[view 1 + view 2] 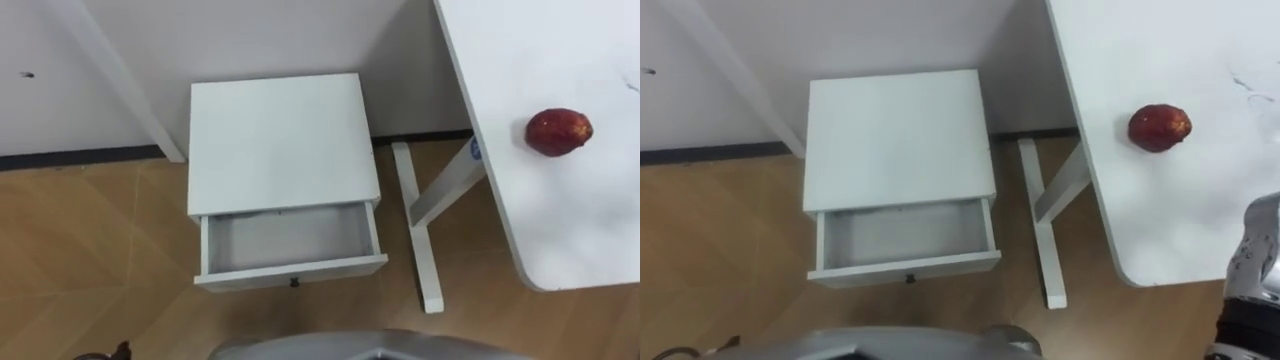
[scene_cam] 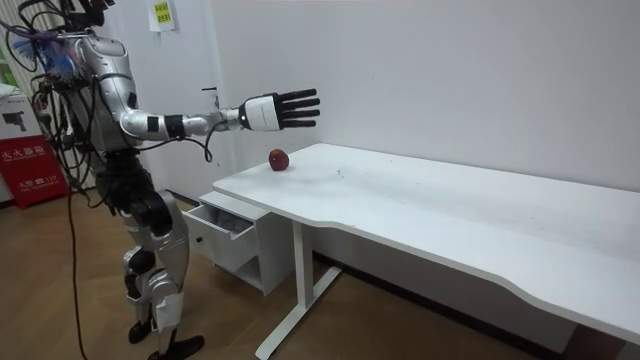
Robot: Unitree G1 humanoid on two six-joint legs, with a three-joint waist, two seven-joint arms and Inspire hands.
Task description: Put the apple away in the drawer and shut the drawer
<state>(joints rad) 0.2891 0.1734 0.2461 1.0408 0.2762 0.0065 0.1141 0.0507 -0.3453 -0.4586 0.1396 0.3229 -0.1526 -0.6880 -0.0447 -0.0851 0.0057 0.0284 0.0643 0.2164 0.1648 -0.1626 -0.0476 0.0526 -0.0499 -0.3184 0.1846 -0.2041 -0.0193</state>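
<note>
Drawer (image 1: 290, 270) of a white bedside cabinet (image 1: 280, 140) stands pulled open at left, against the wall on a wood floor (image 1: 90, 250). To its right, a red apple (image 1: 559, 132) lies on the white worktop (image 1: 560, 220), near the end by the cabinet. The robot's right hand (image 2: 285, 108) reaches out in the air over that end, fingers straight and spread, holding nothing.

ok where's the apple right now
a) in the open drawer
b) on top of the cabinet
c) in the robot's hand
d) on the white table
d: the apple lies on the white table, apart from the right hand, which is held out open in the air, and the drawer stands open without it.
</note>
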